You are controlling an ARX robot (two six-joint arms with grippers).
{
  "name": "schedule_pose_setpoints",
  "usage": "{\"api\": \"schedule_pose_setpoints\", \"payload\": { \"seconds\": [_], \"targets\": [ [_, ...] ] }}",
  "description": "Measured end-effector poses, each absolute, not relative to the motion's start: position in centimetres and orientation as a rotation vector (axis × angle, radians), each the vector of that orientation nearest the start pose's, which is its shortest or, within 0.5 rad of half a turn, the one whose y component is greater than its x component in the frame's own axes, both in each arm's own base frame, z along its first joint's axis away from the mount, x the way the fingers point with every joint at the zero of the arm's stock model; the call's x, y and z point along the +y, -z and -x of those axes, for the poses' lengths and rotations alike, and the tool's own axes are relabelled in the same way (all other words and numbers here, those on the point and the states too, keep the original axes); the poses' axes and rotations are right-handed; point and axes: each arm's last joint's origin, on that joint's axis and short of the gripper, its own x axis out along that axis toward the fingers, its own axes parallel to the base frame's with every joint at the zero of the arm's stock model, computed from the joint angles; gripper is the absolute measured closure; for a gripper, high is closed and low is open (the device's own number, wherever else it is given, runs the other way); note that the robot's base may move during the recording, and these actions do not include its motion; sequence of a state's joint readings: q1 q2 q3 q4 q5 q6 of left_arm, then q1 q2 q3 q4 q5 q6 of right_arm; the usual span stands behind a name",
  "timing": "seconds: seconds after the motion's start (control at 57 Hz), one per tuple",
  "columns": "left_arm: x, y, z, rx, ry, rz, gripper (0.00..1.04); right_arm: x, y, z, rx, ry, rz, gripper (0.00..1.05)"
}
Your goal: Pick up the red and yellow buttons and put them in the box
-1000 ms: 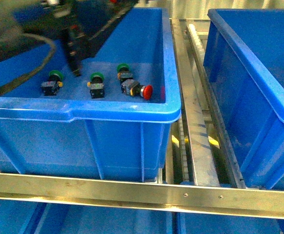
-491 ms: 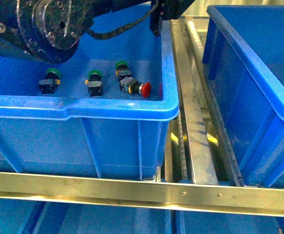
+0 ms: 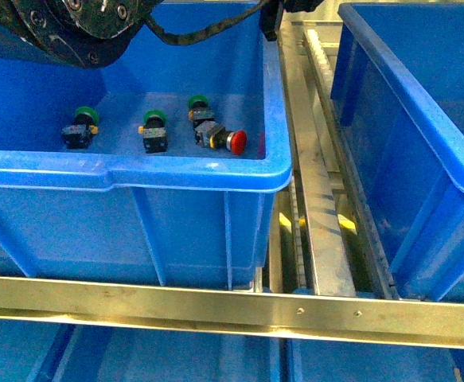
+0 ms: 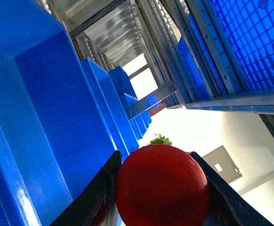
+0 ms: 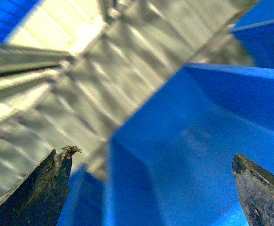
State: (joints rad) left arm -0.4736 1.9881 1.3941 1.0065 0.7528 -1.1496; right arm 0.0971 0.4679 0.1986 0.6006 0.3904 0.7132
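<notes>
Currently held: a red button (image 4: 161,186), its round cap filling the lower middle of the left wrist frame, pinched between the two dark fingers of the left gripper (image 4: 156,160) (only the cap shows, not the body).
Right gripper (image 5: 151,156): spread wide with nothing between its fingers; blurred blue plastic and metal racking lie beyond.
Left in the bin: a second red button (image 3: 233,142) lies on its side at the centre of the front frame, near the right wall of the left bin (image 3: 136,171), just beside the rightmost of three green buttons (image 3: 200,107).
Yellow button: none visible in any view, so I cannot tell whether it is already placed.
Destination: probably the right bin (image 3: 423,127) at the frame's right edge (a judgement only); its floor is out of sight.
Progress: mid-task by my reckoning, with one red in carry, one red to fetch and the yellow unaccounted for.
Left arm (image 3: 64,24): a black bulk in the upper left of the front frame, above the left bin.
Writing: none legible; the yellowish patches on the button bodies are too small to read.
</notes>
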Motion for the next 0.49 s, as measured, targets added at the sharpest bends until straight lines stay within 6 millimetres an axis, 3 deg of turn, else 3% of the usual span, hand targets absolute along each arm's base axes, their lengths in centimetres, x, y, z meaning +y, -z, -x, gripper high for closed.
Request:
{"api": "schedule_pose_setpoints", "payload": {
  "seconds": [0.105,0.175,0.351,0.491],
  "targets": [
    [-22.2,-29.3,-38.4,0.305,1.289,0.923,0.72,1.1,-27.9,-13.9,-0.495,-0.001,-0.948,0.06],
    [-22.2,-29.1,-38.3,0.304,1.282,0.921,0.72,2.0,-28.8,-14.8,-0.511,-0.079,-1.045,0.06],
    [-23.4,-29.0,-37.7,0.304,1.282,0.924,0.72,4.1,-27.4,-17.7,-0.482,-0.159,-1.278,0.06],
    [-24.2,-29.0,-37.2,0.304,1.286,0.931,0.72,6.2,-26.2,-19.6,-0.430,-0.208,-1.346,0.06]
  ]
}}
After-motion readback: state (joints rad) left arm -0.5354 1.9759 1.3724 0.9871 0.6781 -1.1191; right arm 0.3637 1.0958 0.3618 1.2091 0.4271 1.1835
